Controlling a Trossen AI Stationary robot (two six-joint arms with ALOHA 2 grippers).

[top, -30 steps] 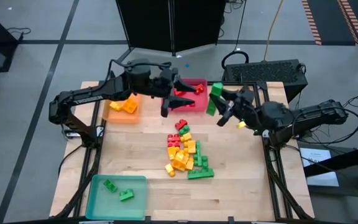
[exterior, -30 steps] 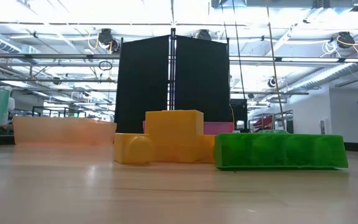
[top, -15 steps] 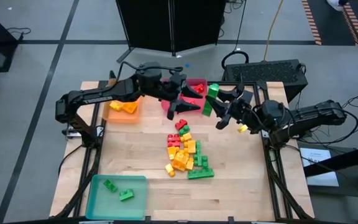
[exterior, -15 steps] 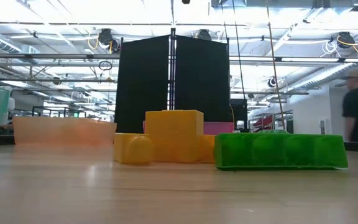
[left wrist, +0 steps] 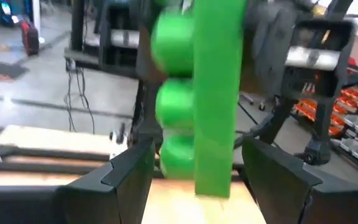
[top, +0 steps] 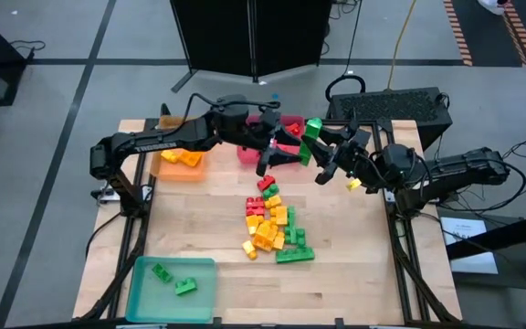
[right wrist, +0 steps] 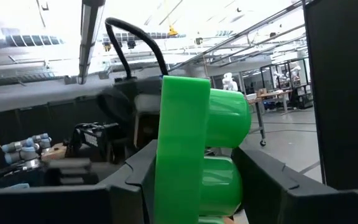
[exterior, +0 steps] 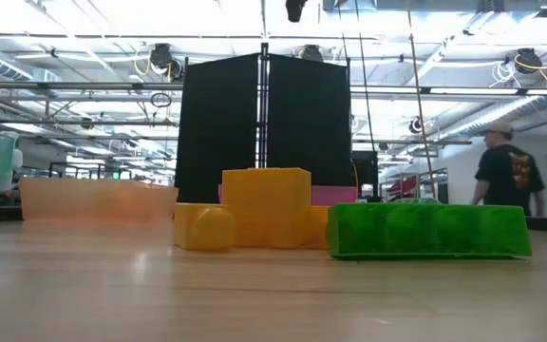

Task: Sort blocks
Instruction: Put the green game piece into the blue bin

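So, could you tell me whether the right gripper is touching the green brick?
Touching: the right wrist view shows the right gripper clamped on the green brick, held aloft.

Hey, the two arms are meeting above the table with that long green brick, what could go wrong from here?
1. The right gripper holds the long green brick by one end, and the open left gripper is close by. A mistimed handover would likely drop the brick.
2. Both grippers crowd together over the red tray, so the fingers may collide.
3. A dropped brick could land in that tray or the mixed pile rather than the teal tray.
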